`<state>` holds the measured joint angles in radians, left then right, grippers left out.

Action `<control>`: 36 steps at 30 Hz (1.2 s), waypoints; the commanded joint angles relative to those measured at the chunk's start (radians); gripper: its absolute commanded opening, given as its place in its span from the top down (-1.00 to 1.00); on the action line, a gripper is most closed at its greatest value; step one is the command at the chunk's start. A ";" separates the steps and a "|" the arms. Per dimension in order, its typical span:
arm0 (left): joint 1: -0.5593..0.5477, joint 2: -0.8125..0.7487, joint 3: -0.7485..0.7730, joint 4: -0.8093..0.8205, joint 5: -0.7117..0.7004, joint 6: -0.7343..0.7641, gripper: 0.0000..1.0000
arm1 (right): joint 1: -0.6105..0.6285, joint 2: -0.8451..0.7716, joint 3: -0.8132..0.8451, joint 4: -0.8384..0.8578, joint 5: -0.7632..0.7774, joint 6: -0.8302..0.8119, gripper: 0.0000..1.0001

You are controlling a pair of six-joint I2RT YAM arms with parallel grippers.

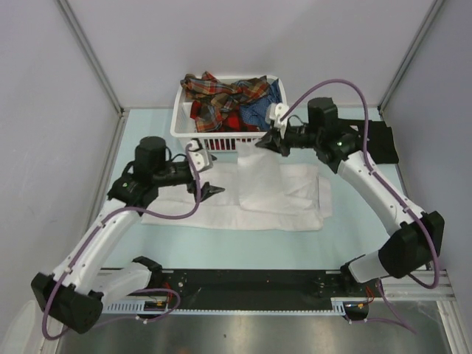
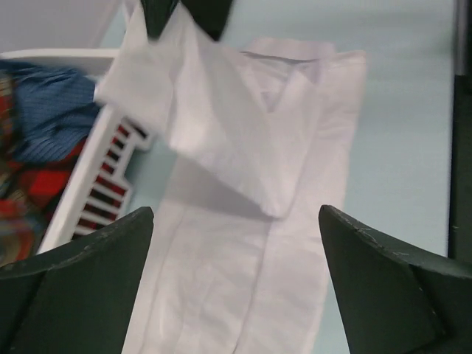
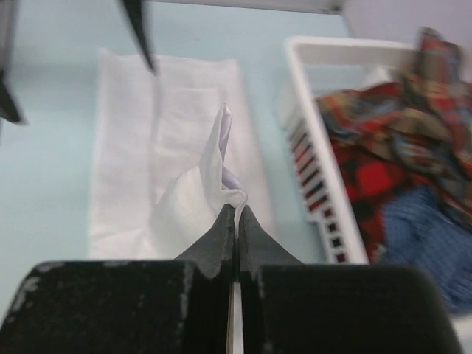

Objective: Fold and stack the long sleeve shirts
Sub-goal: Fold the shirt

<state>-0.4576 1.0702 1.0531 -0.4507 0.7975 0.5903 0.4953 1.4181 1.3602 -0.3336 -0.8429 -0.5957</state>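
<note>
**A:** Top external: where did we have the white shirt (image 1: 295,200)?
**B:** Flat on the table (image 1: 354,247), long axis left to right. Our right gripper (image 1: 265,143) pinched its far edge aloft; our left gripper (image 1: 208,190) hung spread above its left part.

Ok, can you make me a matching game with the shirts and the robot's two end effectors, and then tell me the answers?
Things:
1. white shirt
2. plaid shirt
3. left end effector
4. right end effector

States:
A. open, holding nothing
B. in the basket
C. shut, pinching cloth
D. mostly lying on the table

Pairs: 1-D, 2-B, 3-A, 4-C.
</note>
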 commanded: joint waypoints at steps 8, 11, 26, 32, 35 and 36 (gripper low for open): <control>0.106 -0.197 -0.091 0.090 -0.244 -0.174 -0.99 | -0.181 0.281 0.385 0.108 0.039 -0.099 1.00; 0.125 -0.219 -0.128 0.115 -0.319 -0.228 -0.99 | -0.179 0.324 0.427 0.114 0.038 -0.156 1.00; 0.215 -0.222 -0.166 0.112 -0.443 -0.294 -0.99 | -0.028 0.312 0.467 0.053 0.261 -0.125 1.00; 0.272 -0.205 -0.160 0.075 -0.460 -0.329 -0.99 | 0.116 0.163 0.171 0.113 0.442 -0.037 1.00; 0.365 -0.190 -0.168 0.070 -0.413 -0.391 -0.99 | 0.181 0.166 0.110 0.123 0.530 0.034 1.00; 0.390 -0.181 -0.169 0.067 -0.362 -0.411 -0.99 | 0.196 0.176 0.102 0.137 0.553 0.081 1.00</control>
<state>-0.1581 0.8700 0.8856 -0.3744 0.3698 0.2764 0.6395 1.6184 1.4933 -0.2710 -0.4526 -0.6468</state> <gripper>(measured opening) 0.994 0.014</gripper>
